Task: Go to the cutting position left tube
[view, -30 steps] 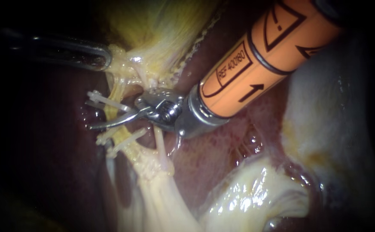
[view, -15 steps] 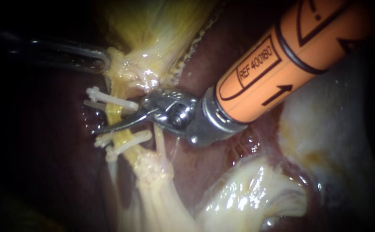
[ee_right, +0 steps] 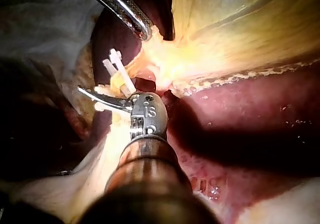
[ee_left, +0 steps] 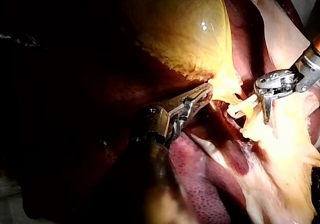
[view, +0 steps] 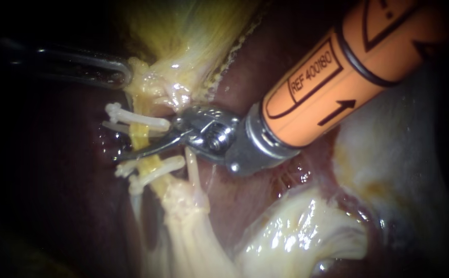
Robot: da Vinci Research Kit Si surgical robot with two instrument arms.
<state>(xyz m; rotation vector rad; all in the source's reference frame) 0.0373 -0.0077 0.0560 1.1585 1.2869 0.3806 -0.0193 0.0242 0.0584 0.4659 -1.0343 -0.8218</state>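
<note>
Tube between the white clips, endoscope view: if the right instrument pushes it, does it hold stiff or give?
Probably gives: the tube looks thin and soft, strung between the clips. Its wet sheen suggests it may slip sideways. The clips likely limit how far it drifts.

Endoscope view: sits close over the tissue, facing the clipped tube [view: 141, 138] with red liver [view: 255, 185] around it. Left wrist view: looks along the left instrument [ee_left: 205, 89] toward the gallbladder [ee_left: 185, 28], from farther back. Right wrist view: looks down the right instrument [ee_right: 102, 98] from just behind its tip. Shared by all three: the white clips [view: 138, 118] on the tube, both instruments' tips.
</note>
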